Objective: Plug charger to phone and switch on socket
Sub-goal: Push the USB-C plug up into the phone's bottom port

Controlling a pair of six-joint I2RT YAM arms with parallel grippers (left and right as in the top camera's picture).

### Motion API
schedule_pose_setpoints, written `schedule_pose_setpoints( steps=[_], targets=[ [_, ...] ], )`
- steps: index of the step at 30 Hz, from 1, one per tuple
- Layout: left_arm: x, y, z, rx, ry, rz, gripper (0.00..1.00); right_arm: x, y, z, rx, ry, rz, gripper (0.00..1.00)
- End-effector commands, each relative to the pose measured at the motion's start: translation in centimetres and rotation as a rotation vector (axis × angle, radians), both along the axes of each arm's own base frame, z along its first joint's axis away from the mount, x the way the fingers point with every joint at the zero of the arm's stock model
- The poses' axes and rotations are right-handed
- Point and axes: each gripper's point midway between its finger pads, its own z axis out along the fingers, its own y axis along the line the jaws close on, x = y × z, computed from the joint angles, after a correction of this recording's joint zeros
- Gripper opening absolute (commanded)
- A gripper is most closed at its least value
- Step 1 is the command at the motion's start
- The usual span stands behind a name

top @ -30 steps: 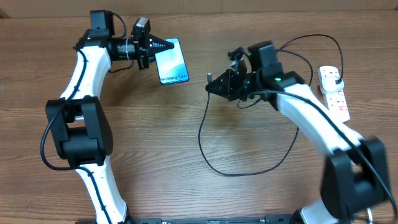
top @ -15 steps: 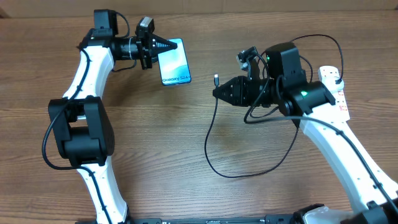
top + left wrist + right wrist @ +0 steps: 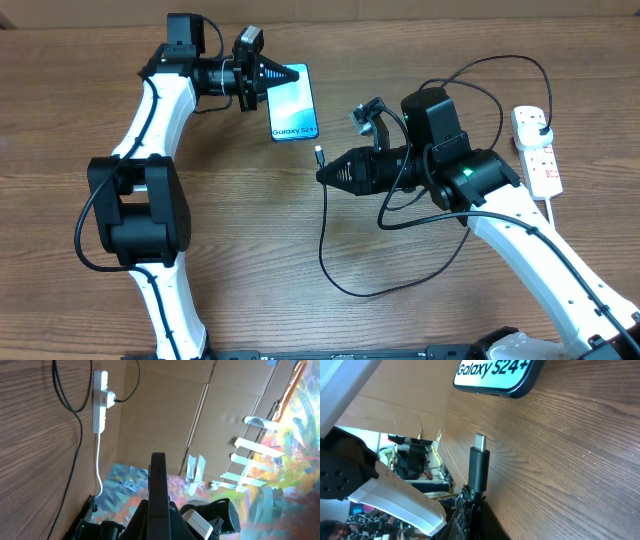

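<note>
The phone [image 3: 294, 105] has a light blue screen with "Galaxy S24" text and is held up above the wooden table at centre back. My left gripper [image 3: 292, 74] is shut on its left long edge, near the far end. In the left wrist view the phone [image 3: 159, 485] shows edge-on as a dark bar between the jaws. My right gripper [image 3: 326, 176] is shut on the charger cable just behind its connector tip [image 3: 318, 155]. In the right wrist view the tip [image 3: 480, 457] points at the phone's near edge [image 3: 495, 377], a short gap away. The white socket [image 3: 537, 150] lies at the far right.
The black cable [image 3: 350, 285] loops across the table's middle and runs back to a black plug [image 3: 541, 123] seated in the socket. The strip's white cord [image 3: 98, 467] trails off the table edge. Cardboard walls stand behind the table.
The left gripper has moved the phone to the right. The right gripper has carried the connector tip left and closer to the phone's near edge.
</note>
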Motion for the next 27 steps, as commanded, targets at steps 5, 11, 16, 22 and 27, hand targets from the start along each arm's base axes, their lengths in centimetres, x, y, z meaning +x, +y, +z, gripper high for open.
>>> schedule_pose_setpoints(
  steps=[5, 11, 16, 22, 27],
  targets=[
    [-0.5, -0.6, 1.4, -0.04, -0.054, -0.041, 0.04, -0.5, 0.7, -0.2, 0.033, 0.049, -0.02, 0.04],
    [-0.5, -0.8, 1.4, -0.04, -0.053, -0.045, 0.04, -0.5, 1.9, -0.8, 0.034, 0.048, -0.048, 0.04],
    [-0.5, -1.0, 1.2, -0.028, -0.054, -0.041, 0.04, -0.3, 2.6, -0.3, 0.049, 0.032, -0.06, 0.04],
    [-0.5, -1.1, 1.1, -0.026, -0.054, -0.041, 0.04, 0.4, 2.5, -0.5, 0.038, 0.061, -0.124, 0.04],
    [-0.6, -1.5, 1.1, -0.025, -0.055, -0.048, 0.04, 0.9, 2.5, -0.2, 0.048, 0.063, -0.154, 0.04]
  ],
)
